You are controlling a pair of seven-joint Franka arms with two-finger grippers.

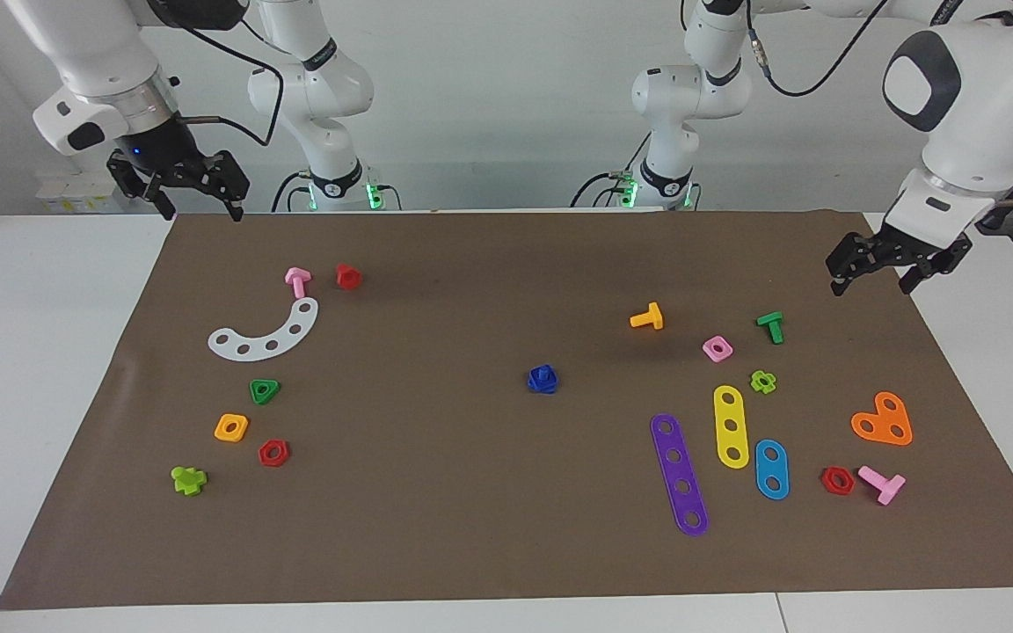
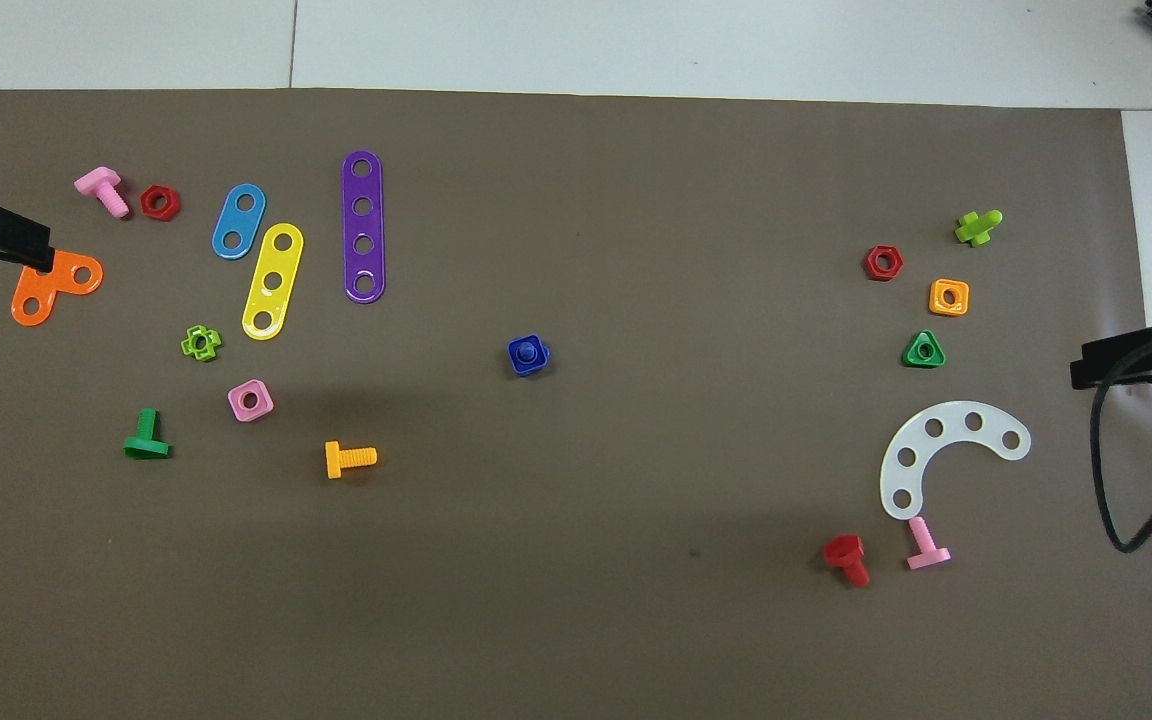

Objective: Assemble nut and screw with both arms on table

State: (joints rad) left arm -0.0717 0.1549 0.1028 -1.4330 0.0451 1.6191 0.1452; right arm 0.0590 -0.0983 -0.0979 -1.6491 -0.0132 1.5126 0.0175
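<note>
The left gripper (image 1: 892, 269) hangs with its jaws spread and nothing between them over the mat's edge at the left arm's end of the worktop (image 1: 49, 352), while the right gripper (image 1: 194, 200), equally spread and empty, waits in the air over the mat's edge at the right arm's end. Well apart from both, near the middle of the brown mat (image 1: 436, 492), the dark-blue nut (image 2: 528, 357) lies with the dark-blue screw (image 2: 528, 349) seated in its hole, the two joined as one piece.
</note>
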